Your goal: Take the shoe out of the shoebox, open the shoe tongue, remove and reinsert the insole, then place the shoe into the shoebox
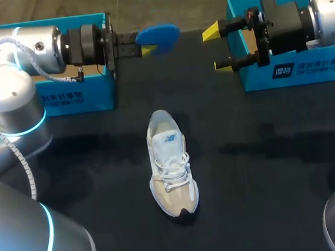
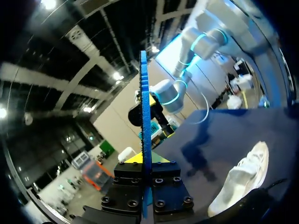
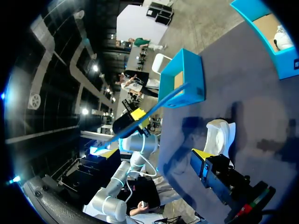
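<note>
- Shoe (image 1: pixel 170 164) lies on the table (image 1: pixel 268 169), outside both boxes, toe nearest; probably light with a soft upper, best taken at the heel collar
- Left gripper (image 1: pixel 146 48) pinches the insole (image 1: pixel 159 35) near its middle, in the air; likely thin and floppy
- Right gripper (image 1: pixel 220 49) gapes wide, holding nothing
- Left box (image 1: pixel 80 92) shows bare brown inside; right box (image 1: pixel 306 72) is partly hidden by the arm

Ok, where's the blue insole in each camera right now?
Head view: insole at the far middle, shut in the left tool, beyond the white shoe.
Left wrist view: insole edge-on, upright in that tool; shoe beside it.
Right wrist view: insole a thin curved strip ahead, before a shoebox; shoe nearer.
Shared landmark: the shoe.
</note>
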`<state>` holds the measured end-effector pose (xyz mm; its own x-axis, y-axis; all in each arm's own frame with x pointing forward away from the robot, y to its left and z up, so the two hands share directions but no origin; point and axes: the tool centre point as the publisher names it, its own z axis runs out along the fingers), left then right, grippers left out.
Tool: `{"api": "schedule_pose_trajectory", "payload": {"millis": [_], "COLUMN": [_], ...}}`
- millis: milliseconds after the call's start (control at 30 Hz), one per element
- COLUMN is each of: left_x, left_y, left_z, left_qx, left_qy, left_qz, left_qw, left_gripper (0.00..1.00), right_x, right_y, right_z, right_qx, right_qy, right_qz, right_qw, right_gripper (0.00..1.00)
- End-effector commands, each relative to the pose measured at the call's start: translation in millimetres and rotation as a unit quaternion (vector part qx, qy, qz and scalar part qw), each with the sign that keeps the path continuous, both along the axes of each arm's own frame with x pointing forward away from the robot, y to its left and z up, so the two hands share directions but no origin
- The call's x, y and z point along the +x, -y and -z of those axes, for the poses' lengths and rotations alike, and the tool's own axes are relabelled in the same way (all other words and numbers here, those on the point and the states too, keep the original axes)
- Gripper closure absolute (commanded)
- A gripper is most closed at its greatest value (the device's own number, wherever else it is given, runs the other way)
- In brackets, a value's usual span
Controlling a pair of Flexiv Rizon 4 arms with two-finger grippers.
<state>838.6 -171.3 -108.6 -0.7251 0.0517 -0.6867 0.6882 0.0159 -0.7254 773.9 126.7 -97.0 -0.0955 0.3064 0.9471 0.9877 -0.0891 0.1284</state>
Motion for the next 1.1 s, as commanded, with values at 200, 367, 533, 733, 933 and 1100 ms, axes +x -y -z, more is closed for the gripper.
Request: {"api": "schedule_pose_trajectory", "payload": {"millis": [200,367,533,733,933,1100], "left_x": [1.7,5.2,4.1,2.3,3.5,8.8], "left_y": [1,2,3,4,6,7], "left_z": [2,0,3,6,5,5], "left_qx": [-0.05,-0.064,-0.053,-0.048,-0.037,-0.019], "left_qy": [0.25,0.29,0.303,0.292,0.323,0.362], "left_qz": [0.012,0.0,0.007,0.005,0.005,-0.007], "left_qw": [0.967,0.955,0.952,0.955,0.946,0.932], "left_gripper": [1.0,1.0,1.0,1.0,1.0,1.0], "right_x": [1.0,1.0,1.0,1.0,6.9,12.7], "right_y": [-2,-2,-2,-2,-15,-30], "right_z": [1,1,1,1,-2,-1], "right_qx": [0.0,0.0,0.0,0.0,0.01,0.013], "right_qy": [0.0,0.0,0.0,0.0,0.008,0.009], "right_qz": [0.0,0.0,0.0,0.0,-0.012,-0.02], "right_qw": [1.0,1.0,1.0,1.0,1.0,1.0], "right_gripper": [0.0,0.0,0.0,0.0,0.0,0.0]}}
